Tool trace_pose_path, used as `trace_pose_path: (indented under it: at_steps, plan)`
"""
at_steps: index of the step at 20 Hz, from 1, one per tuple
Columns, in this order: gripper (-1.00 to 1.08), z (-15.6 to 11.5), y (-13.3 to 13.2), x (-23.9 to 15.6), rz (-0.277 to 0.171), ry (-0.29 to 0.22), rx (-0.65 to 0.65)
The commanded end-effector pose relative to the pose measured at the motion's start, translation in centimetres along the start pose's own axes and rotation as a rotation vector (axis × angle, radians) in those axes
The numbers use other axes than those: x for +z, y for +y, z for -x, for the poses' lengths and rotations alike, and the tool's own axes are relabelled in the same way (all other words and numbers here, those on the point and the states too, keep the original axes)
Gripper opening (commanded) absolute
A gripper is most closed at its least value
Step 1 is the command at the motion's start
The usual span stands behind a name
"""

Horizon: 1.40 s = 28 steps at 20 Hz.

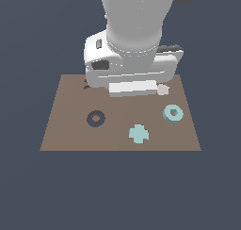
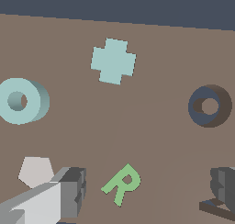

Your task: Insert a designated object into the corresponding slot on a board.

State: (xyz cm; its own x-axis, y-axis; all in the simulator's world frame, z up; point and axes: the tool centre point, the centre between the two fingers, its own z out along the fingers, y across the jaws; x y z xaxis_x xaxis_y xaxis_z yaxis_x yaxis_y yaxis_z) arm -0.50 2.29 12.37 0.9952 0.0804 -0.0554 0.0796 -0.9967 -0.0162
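Note:
The light teal ring (image 1: 173, 113) lies flat on the brown board (image 1: 66, 135), near its edge at the exterior view's right. It also shows in the wrist view (image 2: 20, 100). The dark ring-shaped slot (image 1: 96, 118) with a brown centre is towards the exterior view's left and is empty; it shows in the wrist view too (image 2: 209, 105). My gripper (image 2: 147, 191) is open and holds nothing. It hovers over the far part of the board, above a green letter R (image 2: 121, 184), apart from both ring and slot. In the exterior view the arm's hand (image 1: 132, 69) hides the fingers.
A light teal cross (image 1: 139, 134) lies near the board's front edge between slot and ring. A pale grey pentagon (image 1: 163, 89) sits beside the hand, close to one finger (image 2: 69, 193). A dark mark (image 1: 86, 86) is at the far left by the other finger (image 2: 223, 184).

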Motion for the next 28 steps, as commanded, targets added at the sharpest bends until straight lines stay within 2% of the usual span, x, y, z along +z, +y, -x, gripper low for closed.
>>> trace_pose_path:
  at_steps: [1, 10, 15, 19, 28]
  plan:
    - [1.00, -1.0, -1.7, 0.9, 0.002, 0.005, -0.058]
    - [1.00, -4.5, -10.3, 5.2, 0.018, 0.036, -0.344]
    - [1.00, -5.2, -13.6, 6.8, 0.025, 0.047, -0.448]
    - [1.00, -5.3, -14.8, 7.3, 0.029, 0.050, -0.485]
    - [1.00, -5.3, -14.8, 8.7, 0.029, 0.050, -0.486]
